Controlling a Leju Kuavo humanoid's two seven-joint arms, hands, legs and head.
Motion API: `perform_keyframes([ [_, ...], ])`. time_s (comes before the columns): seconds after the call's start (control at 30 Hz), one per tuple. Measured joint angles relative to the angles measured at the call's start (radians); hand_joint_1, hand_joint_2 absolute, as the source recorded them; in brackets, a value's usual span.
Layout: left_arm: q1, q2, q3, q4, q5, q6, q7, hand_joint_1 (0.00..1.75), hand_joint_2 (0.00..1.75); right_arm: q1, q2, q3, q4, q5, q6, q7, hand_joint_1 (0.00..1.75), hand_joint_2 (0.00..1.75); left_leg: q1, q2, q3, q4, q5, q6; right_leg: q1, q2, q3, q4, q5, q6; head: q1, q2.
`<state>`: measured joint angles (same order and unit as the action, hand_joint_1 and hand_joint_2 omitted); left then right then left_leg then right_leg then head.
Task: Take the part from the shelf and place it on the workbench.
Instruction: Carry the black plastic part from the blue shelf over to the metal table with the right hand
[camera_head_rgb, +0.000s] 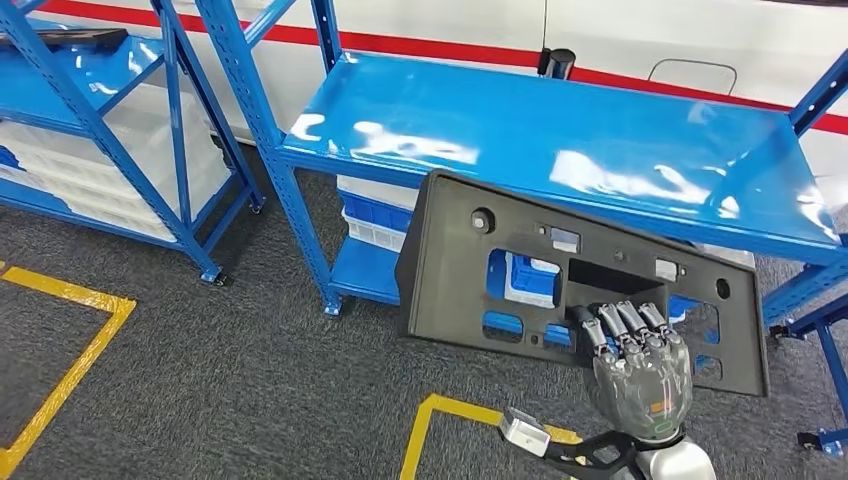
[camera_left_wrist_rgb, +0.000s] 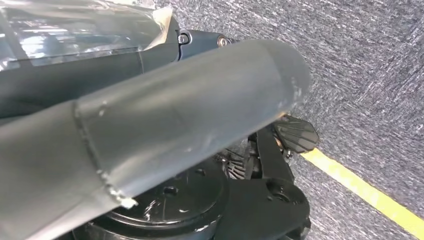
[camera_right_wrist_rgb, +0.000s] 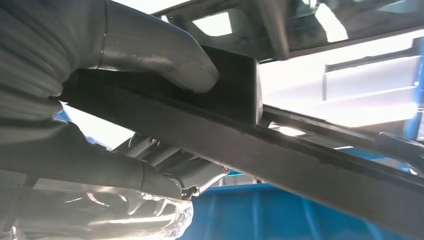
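My right hand (camera_head_rgb: 640, 365) holds the part (camera_head_rgb: 470, 265), a flat dark grey plastic panel with several rectangular cut-outs and small round holes. My fingers (camera_head_rgb: 625, 325) hook over the lower rim of a central cut-out, and in the right wrist view my thumb (camera_right_wrist_rgb: 165, 50) presses on one face of the panel's edge (camera_right_wrist_rgb: 300, 160) while the darker fingers curl against the other face, so the panel is clamped between them. The part is lifted in the air, tilted with its left end raised, in front of the blue shelf (camera_head_rgb: 520, 130) and overlapping its front edge; it rests on nothing but my hand.

The shelf's glossy top board lies behind the part, and through the cut-outs I see blue and white crates (camera_head_rgb: 375, 215) on the lower level. A second blue rack (camera_head_rgb: 90, 110) stands well apart to the left, holding white bins. The floor is grey carpet (camera_head_rgb: 220, 370) marked with yellow tape lines (camera_head_rgb: 60, 340).

My left hand (camera_left_wrist_rgb: 150, 125) hangs over the carpet near a yellow line (camera_left_wrist_rgb: 365, 192); a thick grey finger crosses the left wrist view, and I cannot tell whether that hand is spread or curled.
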<state>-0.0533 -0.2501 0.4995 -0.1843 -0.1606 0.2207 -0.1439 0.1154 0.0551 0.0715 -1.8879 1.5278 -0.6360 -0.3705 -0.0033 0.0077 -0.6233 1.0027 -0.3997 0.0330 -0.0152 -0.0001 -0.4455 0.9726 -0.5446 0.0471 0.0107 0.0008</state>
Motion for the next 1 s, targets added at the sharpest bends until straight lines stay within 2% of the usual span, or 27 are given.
perform_keyframes([
  [0.03,0.000,0.000,0.000,0.000,-0.001,0.000,0.000,0.00,0.00,0.000,-0.012,0.006,0.001,0.007,0.000,0.016,1.75,1.75,0.000,0.000,-0.002,0.001,0.006,-0.004,0.002,0.001,-0.007,-0.001,0.002,-0.005,-0.001,0.000],
  [0.07,0.001,0.001,0.000,0.000,-0.002,-0.001,0.000,0.00,0.00,0.000,-0.023,0.012,0.003,0.014,0.000,0.032,1.75,1.75,0.001,-0.001,-0.005,0.005,0.005,-0.009,-0.004,0.000,-0.014,0.000,0.006,-0.012,-0.001,0.000],
  [0.1,0.001,0.002,0.000,0.000,-0.003,-0.001,0.000,0.00,0.00,-0.001,-0.032,0.019,0.005,0.019,0.000,0.046,1.75,1.75,0.004,-0.002,-0.010,0.017,-0.011,-0.014,-0.008,-0.001,-0.019,0.001,0.012,-0.022,-0.002,0.000],
  [0.13,0.001,0.003,0.000,0.000,-0.004,-0.001,0.000,0.00,0.00,-0.003,-0.041,0.026,0.007,0.023,0.000,0.064,1.75,1.75,0.006,-0.004,-0.021,0.044,-0.042,-0.019,-0.012,-0.003,-0.025,0.001,0.019,-0.034,-0.003,0.000],
  [0.2,0.001,0.004,0.000,0.000,-0.007,-0.002,0.001,0.00,0.00,-0.008,-0.063,0.045,0.012,0.031,0.000,0.112,1.75,1.75,0.010,-0.007,-0.054,0.151,-0.136,-0.029,-0.012,-0.007,-0.040,0.002,0.036,-0.053,-0.005,0.000],
  [0.23,0.001,0.005,0.000,0.000,-0.010,-0.003,0.002,0.00,0.00,-0.011,-0.076,0.056,0.015,0.035,0.000,0.139,1.75,1.75,0.012,-0.007,-0.071,0.215,-0.173,-0.034,-0.011,-0.008,-0.049,0.003,0.044,-0.056,-0.005,0.000],
  [0.27,0.001,0.005,-0.001,0.000,-0.012,-0.004,0.003,0.00,0.00,-0.013,-0.090,0.066,0.018,0.038,0.000,0.165,1.75,1.75,0.014,-0.007,-0.079,0.262,-0.190,-0.037,-0.010,-0.009,-0.057,0.004,0.052,-0.055,-0.005,0.000],
  [0.3,0.001,0.006,-0.001,0.000,-0.014,-0.005,0.005,0.00,0.00,-0.015,-0.104,0.076,0.021,0.040,0.000,0.187,1.75,1.75,0.016,-0.007,-0.072,0.281,-0.187,-0.039,-0.010,-0.009,-0.066,0.006,0.059,-0.053,-0.005,0.000],
  [0.33,0.001,0.007,-0.001,0.000,-0.016,-0.006,0.006,0.00,0.00,-0.016,-0.116,0.084,0.024,0.042,0.000,0.203,1.75,1.75,0.019,-0.007,-0.047,0.261,-0.167,-0.040,-0.010,-0.009,-0.075,0.009,0.064,-0.050,-0.005,0.000],
  [0.37,0.001,0.007,-0.001,0.000,-0.017,-0.007,0.007,0.00,0.00,-0.016,-0.127,0.091,0.027,0.043,0.000,0.215,1.75,1.75,0.021,-0.007,-0.005,0.206,-0.140,-0.039,-0.011,-0.009,-0.082,0.012,0.068,-0.046,-0.006,0.000],
  [0.43,0.000,0.008,-0.001,0.000,-0.018,-0.010,0.007,0.00,0.00,-0.020,-0.146,0.105,0.032,0.043,0.000,0.237,1.75,1.75,0.021,-0.009,0.085,0.069,-0.112,-0.034,-0.011,-0.009,-0.093,0.018,0.074,-0.037,-0.005,0.000],
  [0.47,0.000,0.008,-0.001,0.000,-0.018,-0.011,0.007,0.00,0.00,-0.023,-0.155,0.112,0.034,0.043,0.000,0.247,1.75,1.75,0.019,-0.010,0.112,0.024,-0.109,-0.030,-0.010,-0.010,-0.097,0.021,0.078,-0.031,-0.005,0.000],
  [0.5,0.000,0.008,-0.001,0.000,-0.018,-0.012,0.006,0.00,0.00,-0.026,-0.163,0.119,0.036,0.043,0.000,0.256,1.75,1.75,0.015,-0.012,0.122,0.002,-0.112,-0.027,-0.008,-0.010,-0.102,0.022,0.083,-0.023,-0.005,0.000],
  [0.57,0.000,0.008,-0.001,0.000,-0.018,-0.013,0.005,0.00,0.00,-0.030,-0.177,0.130,0.040,0.043,0.000,0.265,1.75,1.75,0.011,-0.011,0.117,-0.009,-0.104,-0.014,-0.004,-0.010,-0.109,0.021,0.092,-0.006,-0.004,0.000],
  [0.6,0.000,0.007,-0.001,0.000,-0.018,-0.013,0.005,0.00,0.00,-0.031,-0.182,0.134,0.042,0.042,0.000,0.269,1.75,1.75,0.010,-0.009,0.113,-0.015,-0.095,-0.004,-0.005,-0.010,-0.116,0.027,0.088,-0.001,-0.005,0.000],
  [0.63,-0.001,0.007,-0.001,0.000,-0.018,-0.014,0.004,0.00,0.00,-0.032,-0.188,0.137,0.043,0.041,0.000,0.274,1.75,1.75,0.011,-0.007,0.108,-0.021,-0.086,0.006,-0.005,-0.008,-0.127,0.046,0.072,0.000,-0.003,0.000],
  [0.67,-0.002,0.006,-0.001,0.000,-0.018,-0.015,0.003,0.00,0.00,-0.033,-0.193,0.139,0.045,0.039,0.000,0.279,1.75,1.75,0.012,-0.005,0.101,-0.027,-0.076,0.016,-0.004,-0.007,-0.143,0.082,0.043,-0.004,0.000,0.000],
  [0.73,-0.002,0.006,-0.001,0.000,-0.019,-0.020,0.001,0.00,0.00,-0.034,-0.204,0.143,0.051,0.030,0.000,0.288,1.75,1.75,0.009,-0.004,0.081,-0.026,-0.059,0.025,-0.005,-0.004,-0.185,0.199,-0.029,-0.014,0.006,0.000],
  [0.77,-0.002,0.006,-0.001,0.000,-0.020,-0.023,0.000,0.00,0.00,-0.033,-0.211,0.144,0.054,0.023,0.000,0.291,1.75,1.75,0.007,-0.003,0.069,-0.026,-0.051,0.027,-0.005,-0.004,-0.198,0.252,-0.053,-0.013,0.007,0.000],
  [0.8,-0.001,0.007,-0.001,0.000,-0.021,-0.026,-0.002,0.00,0.00,-0.031,-0.217,0.146,0.057,0.015,0.000,0.292,1.75,1.75,0.006,-0.003,0.058,-0.025,-0.042,0.026,-0.006,-0.004,-0.199,0.279,-0.060,-0.009,0.007,0.000],
  [0.83,-0.001,0.007,-0.001,0.000,-0.023,-0.029,-0.004,0.00,0.00,-0.029,-0.223,0.147,0.059,0.008,0.000,0.292,1.75,1.75,0.006,-0.003,0.046,-0.023,-0.034,0.025,-0.007,-0.004,-0.181,0.268,-0.050,0.000,0.007,0.000],
  [0.87,-0.001,0.007,-0.001,0.000,-0.024,-0.031,-0.005,0.00,0.00,-0.027,-0.228,0.148,0.060,0.003,0.000,0.292,1.75,1.75,0.006,-0.003,0.036,-0.021,-0.027,0.022,-0.009,-0.004,-0.145,0.221,-0.029,0.011,0.007,0.000],
  [0.9,-0.001,0.007,-0.001,0.000,-0.025,-0.032,-0.006,0.00,0.00,-0.027,-0.232,0.149,0.060,0.000,0.000,0.292,1.75,1.75,0.007,-0.003,0.027,-0.018,-0.021,0.018,-0.012,-0.004,-0.099,0.150,-0.010,0.019,0.007,0.000],
  [0.93,-0.001,0.007,-0.001,0.000,-0.026,-0.033,-0.007,0.00,0.00,-0.026,-0.235,0.150,0.060,-0.003,0.000,0.290,1.75,1.75,0.006,-0.004,0.018,-0.014,-0.015,0.012,-0.011,-0.002,-0.055,0.081,0.003,0.023,0.007,0.000],
  [0.97,-0.001,0.007,-0.002,0.000,-0.026,-0.033,-0.008,0.00,0.00,-0.025,-0.237,0.150,0.060,-0.007,0.000,0.287,1.75,1.75,0.004,-0.004,0.012,-0.011,-0.009,0.007,-0.009,0.001,-0.026,0.031,0.011,0.021,0.006,0.000],
  [1.0,-0.001,0.007,-0.002,0.000,-0.026,-0.033,-0.009,0.00,0.00,-0.023,-0.239,0.149,0.060,-0.012,0.000,0.282,1.75,1.75,0.001,-0.005,0.007,-0.008,-0.004,0.001,-0.006,0.003,-0.014,0.005,0.011,0.017,0.006,0.000],
])
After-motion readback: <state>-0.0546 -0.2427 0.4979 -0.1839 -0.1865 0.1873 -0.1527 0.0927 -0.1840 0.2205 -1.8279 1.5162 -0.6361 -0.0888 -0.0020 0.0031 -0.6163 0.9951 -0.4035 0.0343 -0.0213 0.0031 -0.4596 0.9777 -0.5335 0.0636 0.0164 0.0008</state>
